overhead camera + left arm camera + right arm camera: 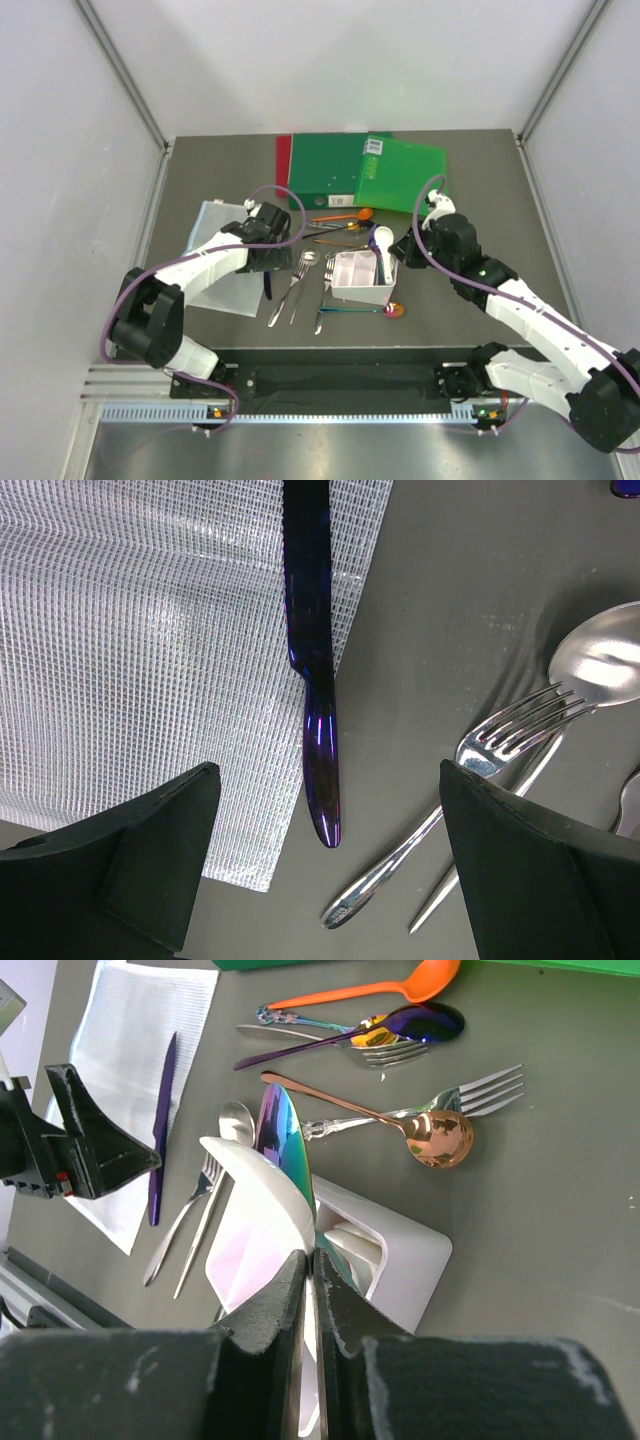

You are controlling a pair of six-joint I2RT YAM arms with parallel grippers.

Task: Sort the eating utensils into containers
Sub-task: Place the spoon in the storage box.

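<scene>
Left wrist view: the left gripper (325,775) hung wide open over a dark blue knife (308,630), which lay between its fingers, partly on a clear sheet (150,660). The right gripper (310,1252) was nearly closed beside a white spoon (255,1185) standing in the white bin (415,1260).

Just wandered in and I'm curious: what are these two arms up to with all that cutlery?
They are sorting cutlery into a white bin. The left pincer hangs open over a dark blue knife lying partly on a clear sheet. The right pincer, nearly closed, is at the bin beside a white spoon propped in it; any grip is unclear. A silver fork and more lie loose.
</scene>
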